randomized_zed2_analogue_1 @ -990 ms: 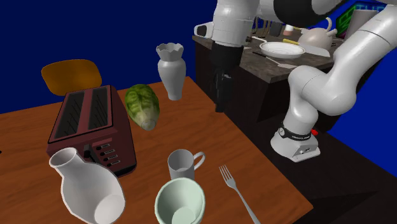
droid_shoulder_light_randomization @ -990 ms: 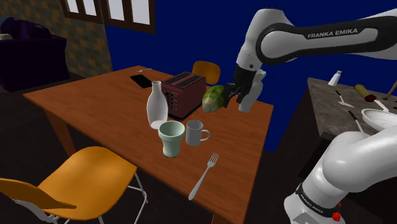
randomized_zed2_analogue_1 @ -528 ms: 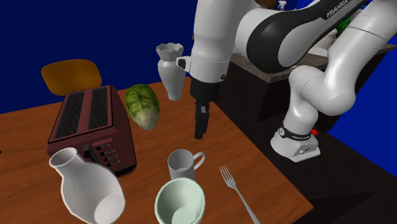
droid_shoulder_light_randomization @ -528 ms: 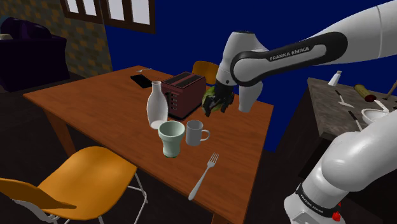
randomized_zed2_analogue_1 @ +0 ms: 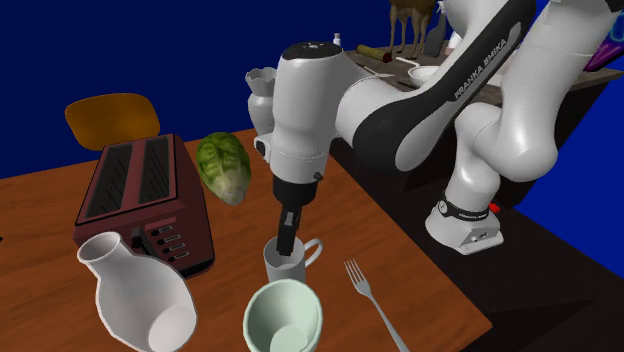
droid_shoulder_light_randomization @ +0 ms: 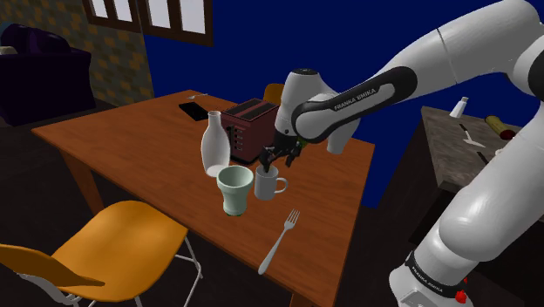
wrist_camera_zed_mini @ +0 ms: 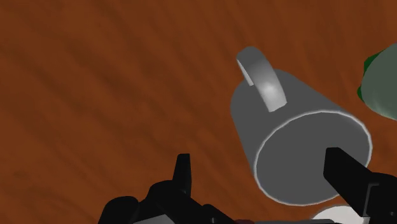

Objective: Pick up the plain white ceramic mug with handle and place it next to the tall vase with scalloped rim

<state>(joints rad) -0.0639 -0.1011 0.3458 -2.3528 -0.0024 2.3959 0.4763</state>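
The white mug [droid_shoulder_light_randomization: 268, 182] stands upright on the brown table [droid_shoulder_light_randomization: 131, 139], its handle toward the shoulder view's right. My black gripper [droid_shoulder_light_randomization: 277, 160] hangs just above it, open and holding nothing. In the wrist view the mug [wrist_camera_zed_mini: 289, 137] lies below the gripper [wrist_camera_zed_mini: 264, 181]; one fingertip [wrist_camera_zed_mini: 183, 173] is outside its wall and the other is over the far side of its rim. From the second exterior view the gripper [randomized_zed2_analogue_1: 287, 243] reaches down to the mug [randomized_zed2_analogue_1: 288, 264] rim. The tall white vase with scalloped rim [randomized_zed2_analogue_1: 260, 92] stands at the table's far edge, half hidden by my arm.
Beside the mug stand a pale green cup [randomized_zed2_analogue_1: 285, 318] and a white bottle-shaped vase [randomized_zed2_analogue_1: 135, 300]. A dark red toaster [randomized_zed2_analogue_1: 140, 195] and a green cabbage [randomized_zed2_analogue_1: 225, 168] sit behind it. A fork [randomized_zed2_analogue_1: 372, 298] lies near the table edge. An orange chair [droid_shoulder_light_randomization: 122, 235] stands in front.
My arm has swung from beside the scalloped vase across the table and come down over the mug. The mug and the other things have not moved.
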